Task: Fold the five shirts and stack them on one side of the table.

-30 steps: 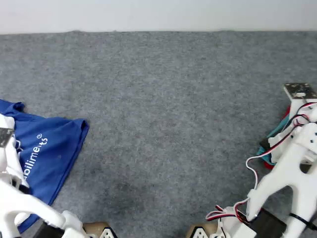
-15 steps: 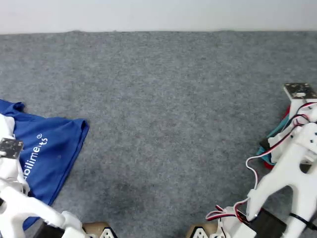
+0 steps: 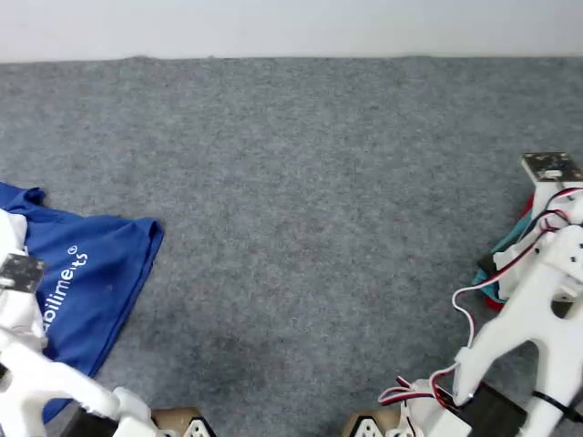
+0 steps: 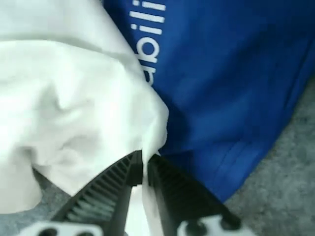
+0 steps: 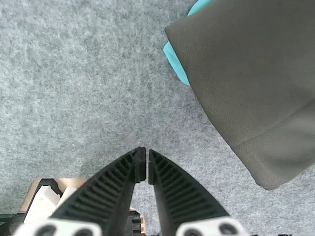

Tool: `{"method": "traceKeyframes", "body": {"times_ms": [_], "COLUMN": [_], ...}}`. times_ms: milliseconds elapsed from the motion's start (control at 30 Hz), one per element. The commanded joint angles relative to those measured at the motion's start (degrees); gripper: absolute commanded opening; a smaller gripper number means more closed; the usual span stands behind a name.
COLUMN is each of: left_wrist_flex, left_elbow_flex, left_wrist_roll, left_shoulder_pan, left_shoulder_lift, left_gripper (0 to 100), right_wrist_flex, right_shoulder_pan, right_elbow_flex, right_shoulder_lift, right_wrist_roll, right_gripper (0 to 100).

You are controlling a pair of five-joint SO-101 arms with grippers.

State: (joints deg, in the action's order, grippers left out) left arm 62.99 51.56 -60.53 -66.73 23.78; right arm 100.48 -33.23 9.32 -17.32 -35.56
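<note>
White printed lettering (image 3: 60,273) on the blue shirt (image 3: 105,287); partly covered by the white shirt (image 4: 64,93)

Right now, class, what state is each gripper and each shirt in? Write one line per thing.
left gripper: shut on the white shirt
white shirt: crumpled, pinched at its edge, partly over the blue shirt
blue shirt: unfolded, spread on the table
right gripper: shut, empty, over bare table
brown shirt: lying on the teal shirt
teal shirt: mostly covered, one edge showing
</note>
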Motion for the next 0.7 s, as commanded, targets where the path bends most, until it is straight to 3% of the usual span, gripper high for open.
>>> {"method": "traceKeyframes", "body": {"times_ms": [0,300,667], "left_wrist_flex": [9.1,23.5,30.5], "left_elbow_flex": [-13.3,-43.3,-68.1], "left_wrist_roll": [5.1,25.1,47.3], "left_shoulder_pan": [0.5,14.2,49.4], "left_shoulder_lift": [2.0,2.0,1.5], "left_gripper": [1,1,1], "right_wrist_flex": [2.3,2.3,2.3], "right_shoulder_pan": [0.1,0.1,0.1], "right_elbow_flex": [-2.5,-2.5,-2.5], "right_shoulder_lift": [-2.4,-2.4,-2.4], "right_wrist_roll": [0.6,0.6,0.6], "right_gripper": [0.9,0.9,0.9]}}
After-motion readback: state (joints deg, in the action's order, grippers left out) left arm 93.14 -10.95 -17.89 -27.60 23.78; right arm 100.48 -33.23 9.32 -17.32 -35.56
